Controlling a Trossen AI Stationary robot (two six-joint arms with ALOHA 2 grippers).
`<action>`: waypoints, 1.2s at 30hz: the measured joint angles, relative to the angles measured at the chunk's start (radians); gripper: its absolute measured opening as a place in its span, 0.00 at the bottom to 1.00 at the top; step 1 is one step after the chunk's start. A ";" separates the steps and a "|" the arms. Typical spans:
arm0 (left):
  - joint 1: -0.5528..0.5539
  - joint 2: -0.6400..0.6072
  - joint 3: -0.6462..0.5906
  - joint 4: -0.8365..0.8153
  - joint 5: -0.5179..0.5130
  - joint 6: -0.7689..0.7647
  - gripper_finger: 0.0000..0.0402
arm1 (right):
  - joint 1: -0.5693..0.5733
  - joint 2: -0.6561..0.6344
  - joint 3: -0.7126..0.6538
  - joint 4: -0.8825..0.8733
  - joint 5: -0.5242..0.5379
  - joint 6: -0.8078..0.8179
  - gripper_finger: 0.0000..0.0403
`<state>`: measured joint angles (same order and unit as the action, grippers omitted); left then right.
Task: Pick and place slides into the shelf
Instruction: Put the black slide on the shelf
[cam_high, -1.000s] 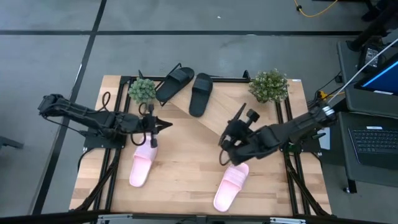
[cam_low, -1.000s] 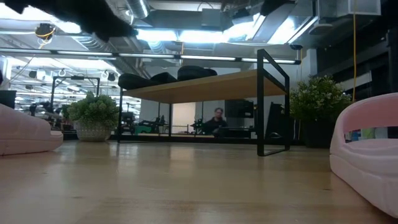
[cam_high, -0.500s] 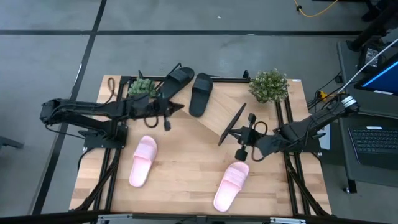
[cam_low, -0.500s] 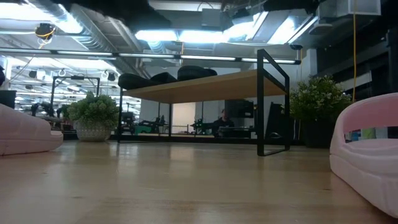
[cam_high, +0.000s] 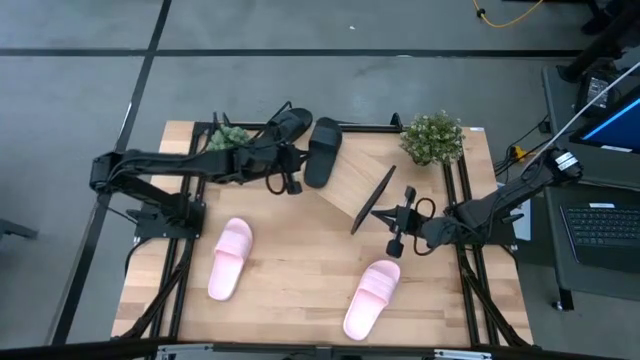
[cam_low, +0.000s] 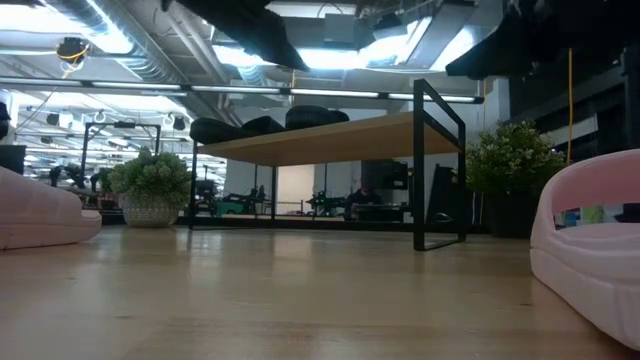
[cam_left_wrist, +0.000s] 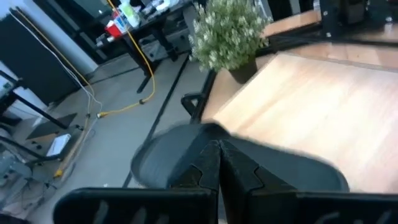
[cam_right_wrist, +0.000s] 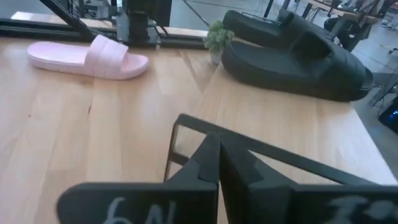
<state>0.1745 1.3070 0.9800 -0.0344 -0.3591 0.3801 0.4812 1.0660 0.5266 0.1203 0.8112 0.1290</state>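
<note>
Since a second ago, the left arm has been swung up from over the pink slide on the left (cam_high: 226, 260) to the back of the surface (cam_high: 290, 265), and the right arm has been turned and lowered a little near the pink slide on the right (cam_high: 370, 298). Both pink slides are left lying flat on the surface, well apart from each other, with nothing holding them.

On the left, the left gripper (cam_high: 289, 180) is held over the shelf (cam_high: 350, 180), just beside the two black slides (cam_high: 300, 142). In the left wrist view its fingers (cam_left_wrist: 214, 165) are seen pressed together with nothing between them, right above one black slide (cam_left_wrist: 236, 168). The black slides are already set on the slanted board, so maybe the arm was sent there to push one straight, but that is only a guess. A small plant (cam_high: 228, 140) is stood near the shelf's left end, and another plant (cam_high: 432, 137) at the right end.

Further right, the right gripper (cam_high: 397, 232) is held over the shelf's lower right edge, behind the pink slide on the right. Its fingers (cam_right_wrist: 214, 165) are clenched with nothing in them too. It looks to be waiting.

Half the job seems done: two slides are up on the shelf, and two pink ones are yet to be lifted
</note>
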 joint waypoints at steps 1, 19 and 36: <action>0.000 0.011 0.014 0.000 0.000 0.014 0.00 | 0.000 0.000 -0.009 0.019 -0.001 -0.002 0.01; 0.003 0.068 0.061 -0.051 -0.109 0.099 0.29 | 0.000 0.000 -0.027 0.056 0.000 -0.004 0.02; 0.103 0.155 0.061 -0.043 -0.069 0.157 0.30 | 0.000 0.000 -0.027 0.138 0.000 -0.085 0.02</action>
<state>0.2775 1.4617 1.0412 -0.0771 -0.4284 0.5376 0.4808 1.0660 0.4998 0.2583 0.8116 0.0438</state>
